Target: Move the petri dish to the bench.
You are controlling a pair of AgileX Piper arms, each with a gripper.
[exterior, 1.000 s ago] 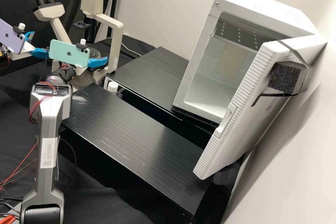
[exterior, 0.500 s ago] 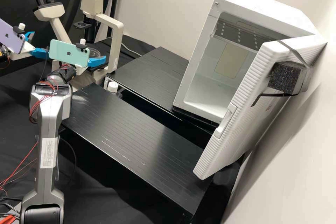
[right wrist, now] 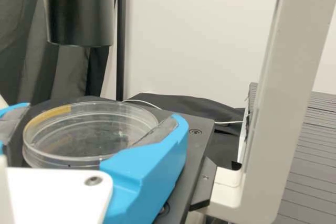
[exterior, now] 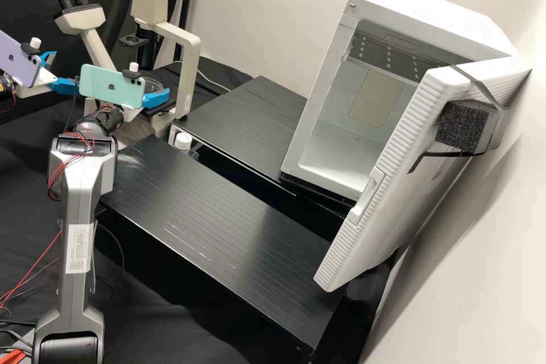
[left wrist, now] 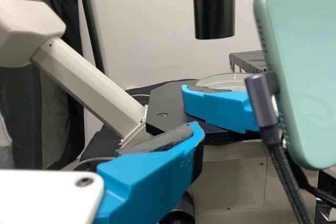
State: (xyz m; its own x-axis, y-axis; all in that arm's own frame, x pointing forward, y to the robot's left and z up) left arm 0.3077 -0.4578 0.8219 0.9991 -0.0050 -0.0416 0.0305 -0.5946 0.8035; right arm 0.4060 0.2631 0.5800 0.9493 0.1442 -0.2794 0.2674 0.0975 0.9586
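Purple phone (exterior: pixel 20 60) rides on the left arm at the high view's left edge. Left gripper (exterior: pixel 66 70) beside it has its fingers apart, holding nothing I can see. Next right, microscope eyepieces (exterior: pixel 71 0), then right arm with red wires and the green phone (exterior: pixel 108 86). Right gripper (exterior: pixel 157 99) is around the petri dish (right wrist: pixel 86 132); I can't tell if it's gripping. Dish is at the black stage (right wrist: pixel 202 135), inside the stage's corner next to the microscope's upright (exterior: pixel 187 77). Amber patch (right wrist: pixel 51 117) on dish rim. Black cylinder (right wrist: pixel 79 11) hangs above the stage. In the way: upright stands between dish and far bench surface (exterior: pixel 244 125). White-capped bottle (exterior: pixel 182 141) sits by the gap between that and the near bench surface (exterior: pixel 205 205), close to the near one's back left corner. Right of that, white cabinet (exterior: pixel 432 17) on the far surface; its ribbed door (exterior: pixel 398 182) is open, lower end over the near surface's right edge. Dark foam block (exterior: pixel 463 125) strapped to door.

Print, left to right: logo on purple phone, white label (exterior: pixel 79 249) with fine print on right arm's link, can't read it, logo on green phone.
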